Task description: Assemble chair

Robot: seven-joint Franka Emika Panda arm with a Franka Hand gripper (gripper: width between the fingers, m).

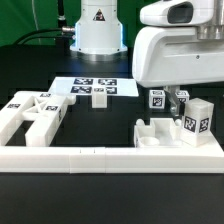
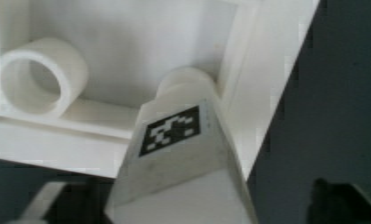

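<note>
The chair lies in loose white tagged pieces. In the exterior view a cluster of slab and bars (image 1: 35, 115) lies at the left. At the right, a low piece (image 1: 158, 135) sits beside a thick tagged post (image 1: 198, 122), with two slimmer tagged posts (image 1: 157, 100) behind. My gripper (image 1: 170, 96) hangs over those posts, one finger showing plainly beside the thick post. In the wrist view a tagged white post (image 2: 173, 140) stands between the dark fingers (image 2: 61, 203), with a gap on each side. The gripper (image 2: 196, 206) is open. Behind the post is a white piece with a round ring (image 2: 49, 75).
A long white L-shaped rail (image 1: 110, 158) runs along the front of the table. The marker board (image 1: 95, 85) lies at the back centre with one small white block (image 1: 100, 96) just in front of it. The arm's base (image 1: 97, 30) stands behind it.
</note>
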